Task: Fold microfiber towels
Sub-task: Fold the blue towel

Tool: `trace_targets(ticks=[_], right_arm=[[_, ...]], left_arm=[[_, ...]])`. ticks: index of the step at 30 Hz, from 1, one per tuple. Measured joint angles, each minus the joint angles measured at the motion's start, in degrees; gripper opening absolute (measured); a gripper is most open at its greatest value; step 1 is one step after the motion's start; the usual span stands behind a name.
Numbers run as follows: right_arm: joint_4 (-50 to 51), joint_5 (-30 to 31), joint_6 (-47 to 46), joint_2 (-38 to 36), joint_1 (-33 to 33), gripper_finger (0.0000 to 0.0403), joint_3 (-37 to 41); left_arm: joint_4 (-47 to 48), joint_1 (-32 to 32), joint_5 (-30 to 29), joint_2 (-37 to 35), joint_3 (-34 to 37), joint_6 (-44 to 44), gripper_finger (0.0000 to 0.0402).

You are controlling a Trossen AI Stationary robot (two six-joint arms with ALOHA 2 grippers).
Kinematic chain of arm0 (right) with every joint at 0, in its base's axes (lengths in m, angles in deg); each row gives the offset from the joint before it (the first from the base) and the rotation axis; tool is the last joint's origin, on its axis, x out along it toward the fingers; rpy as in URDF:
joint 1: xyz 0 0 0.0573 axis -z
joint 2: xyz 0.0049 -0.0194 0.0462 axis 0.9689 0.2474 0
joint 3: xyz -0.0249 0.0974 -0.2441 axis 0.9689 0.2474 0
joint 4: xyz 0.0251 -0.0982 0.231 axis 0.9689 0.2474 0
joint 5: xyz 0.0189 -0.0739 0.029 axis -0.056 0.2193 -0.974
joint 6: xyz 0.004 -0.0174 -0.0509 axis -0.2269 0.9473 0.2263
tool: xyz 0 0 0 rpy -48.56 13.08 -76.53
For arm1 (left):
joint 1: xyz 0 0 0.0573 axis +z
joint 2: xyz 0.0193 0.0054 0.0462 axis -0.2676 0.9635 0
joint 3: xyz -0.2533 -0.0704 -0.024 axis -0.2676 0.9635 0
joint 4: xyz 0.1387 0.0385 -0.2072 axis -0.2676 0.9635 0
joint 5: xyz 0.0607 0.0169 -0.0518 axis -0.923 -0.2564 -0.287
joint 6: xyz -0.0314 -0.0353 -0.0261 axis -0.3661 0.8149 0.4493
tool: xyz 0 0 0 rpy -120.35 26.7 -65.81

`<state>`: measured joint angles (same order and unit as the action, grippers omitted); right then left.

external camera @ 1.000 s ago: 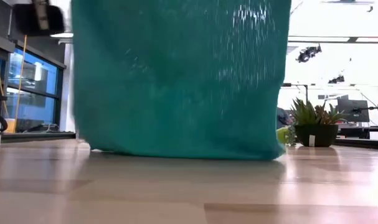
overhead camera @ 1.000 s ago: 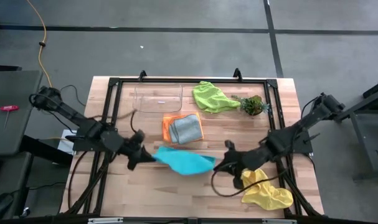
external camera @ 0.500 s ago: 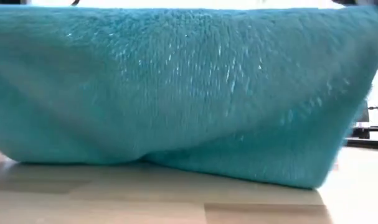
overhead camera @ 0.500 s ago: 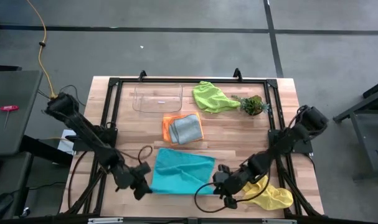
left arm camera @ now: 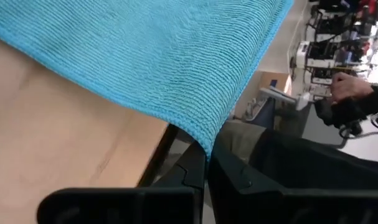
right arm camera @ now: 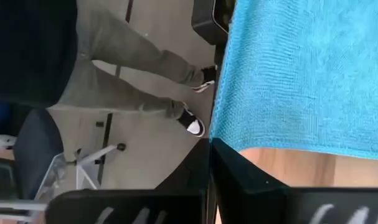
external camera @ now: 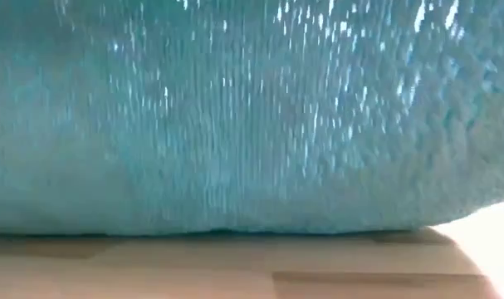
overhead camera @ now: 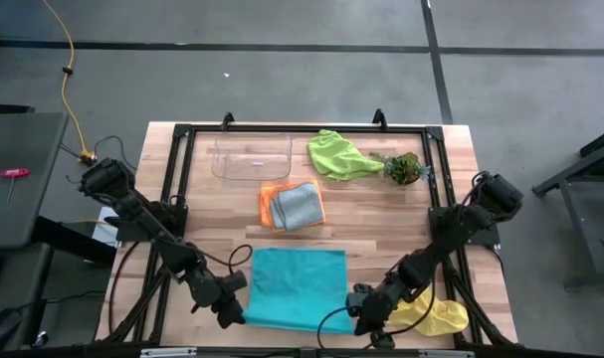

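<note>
clear plastic tray [overhead camera: 253, 157] at table's [overhead camera: 451, 209] far edge, plant sprig [overhead camera: 403, 167]

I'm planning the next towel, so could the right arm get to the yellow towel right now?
Probably not yet. The right tool is shut on a corner of the teal towel, so it must let go first. Otherwise the way looks free: the yellow towel lies close beside that arm, with nothing on top.

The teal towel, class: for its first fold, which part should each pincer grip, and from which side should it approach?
Grip the two near corners, one per pincer, coming in from the table's front edge. The teal towel is spread out with its near edge held up, so only its edges and corners offer a pinchable lip. The left pincer and right pincer are already shut on those corners, probably ready to carry them toward the far edge.
</note>
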<state>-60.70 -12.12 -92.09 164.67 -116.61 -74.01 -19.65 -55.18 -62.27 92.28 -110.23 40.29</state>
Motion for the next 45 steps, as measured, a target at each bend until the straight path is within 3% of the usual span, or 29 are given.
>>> trace_targets(ticks=[6, 21, 29, 37, 45], right_arm=[[-0.71, -1.51, -2.33, -0.06, 2.0, 0.0, 0.02], [7.7, -0.8, -2.81, -0.16, 14.87, 0.0, 0.09], [14.14, 5.08, -6.24, -0.16, 16.57, 0.0, 0.09], [17.13, 11.51, -12.63, -0.18, 16.57, 0.0, 0.09], [19.34, 14.43, -17.57, -0.18, 16.51, 0.0, 0.09]], left_arm=[[0.7, 2.98, 4.49, 0.04, 0.04, -1.58, 0.0], [5.33, 13.5, 4.11, 0.04, 0.07, -6.87, 0.0], [13.37, 11.68, -1.03, 0.04, 0.07, -5.37, 0.0], [14.87, 11.49, -8.87, 0.04, 0.07, -2.43, 0.0], [16.26, 11.84, -10.38, 0.04, 0.07, -0.04, 0.0]])
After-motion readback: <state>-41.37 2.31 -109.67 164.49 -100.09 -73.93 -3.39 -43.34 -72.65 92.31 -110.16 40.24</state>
